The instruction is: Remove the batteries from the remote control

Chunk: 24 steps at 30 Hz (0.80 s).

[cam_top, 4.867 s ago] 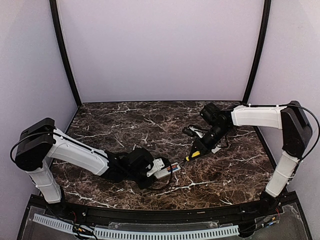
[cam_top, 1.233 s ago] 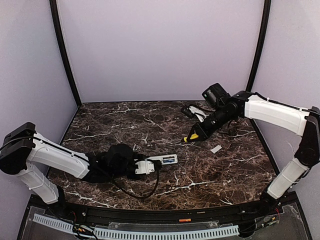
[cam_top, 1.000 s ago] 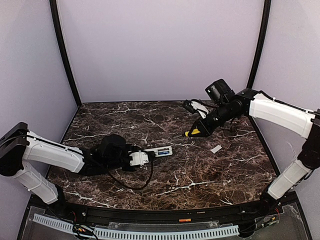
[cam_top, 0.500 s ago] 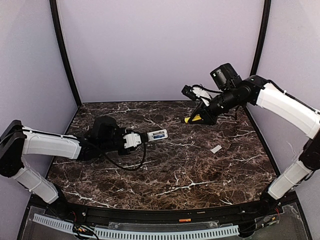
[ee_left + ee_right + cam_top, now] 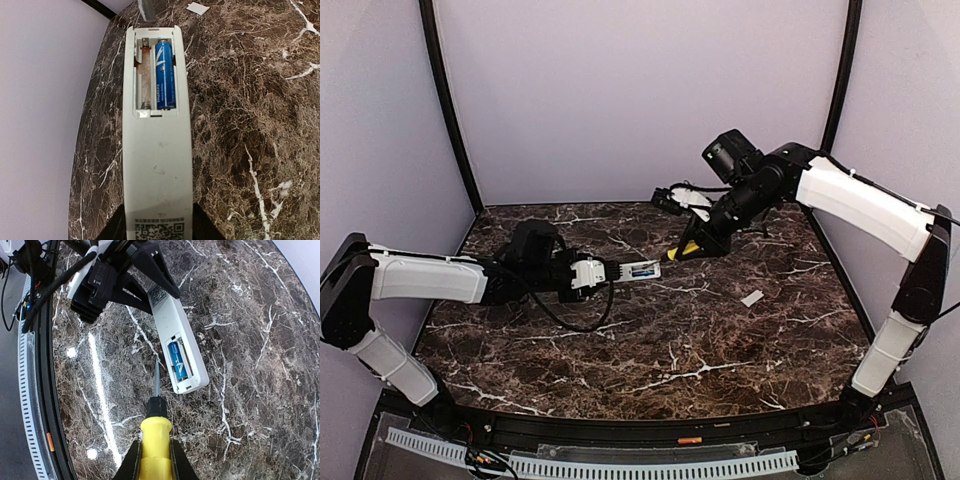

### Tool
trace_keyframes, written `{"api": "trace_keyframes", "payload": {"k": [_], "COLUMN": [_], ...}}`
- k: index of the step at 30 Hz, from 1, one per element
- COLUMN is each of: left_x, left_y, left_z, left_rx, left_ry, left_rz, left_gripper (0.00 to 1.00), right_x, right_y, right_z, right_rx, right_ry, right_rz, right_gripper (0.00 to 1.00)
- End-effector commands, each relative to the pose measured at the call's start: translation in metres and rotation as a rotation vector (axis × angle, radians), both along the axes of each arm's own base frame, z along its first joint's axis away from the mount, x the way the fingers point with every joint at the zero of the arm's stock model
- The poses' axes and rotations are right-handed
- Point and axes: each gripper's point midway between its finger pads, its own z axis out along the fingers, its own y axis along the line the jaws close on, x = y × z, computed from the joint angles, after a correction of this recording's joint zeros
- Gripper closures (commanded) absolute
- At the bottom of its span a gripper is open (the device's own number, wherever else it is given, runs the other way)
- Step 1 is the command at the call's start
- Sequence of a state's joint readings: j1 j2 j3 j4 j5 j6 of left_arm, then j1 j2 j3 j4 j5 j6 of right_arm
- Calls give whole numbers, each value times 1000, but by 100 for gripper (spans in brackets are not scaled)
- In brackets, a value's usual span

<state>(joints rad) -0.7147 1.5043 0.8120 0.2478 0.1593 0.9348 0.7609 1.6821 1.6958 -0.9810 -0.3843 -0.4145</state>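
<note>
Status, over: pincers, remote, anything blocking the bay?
Left pincer shut on remote control. Right pincer shut on yellow tool, tip alongside it. One battery in, other slot empty. Nothing blocking.

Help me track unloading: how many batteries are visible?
2: an orange battery at the table's front edge and a blue battery in one slot of the remote control, compartment open; the neighbouring slot is empty. Others may be hidden.
</note>
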Motion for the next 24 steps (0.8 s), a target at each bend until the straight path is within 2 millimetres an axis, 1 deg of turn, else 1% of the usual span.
{"api": "trace_keyframes", "payload": {"k": [1,2,3,5,10,14,21,24], "left_x": [-18,-19,-24,-29,-39,-40,-41,-41], "left_y": [-5,-2,-5,-4,0,1,0,-1], "left_z": [4,1,-1,-4,-5,-6,-8,-8], "left_rx": [9,29,37,45,31,58,71,68], "left_ry": [7,-7,-14,-27,-53,-89,-77,-74], "left_rz": [-45,-37,-45,-42,-42,-36,-41,-42], "left_gripper": [100,100,100,100,100,100,100,100], "right_x": [-4,-5,-6,-10,-19,-23,-24,-22], "right_y": [4,5,5,6,9,11,16,16], "right_z": [-4,-6,-8,-12,-21,-29,-29,-34], "right_rx": [-40,-46,-51,-57,-77,-101,-113,-137], "right_ry": [-11,-10,-6,7,31,41,23,8], "right_rz": [22,23,24,35,55,64,76,71], "right_gripper": [100,100,100,100,100,100,100,100]}}
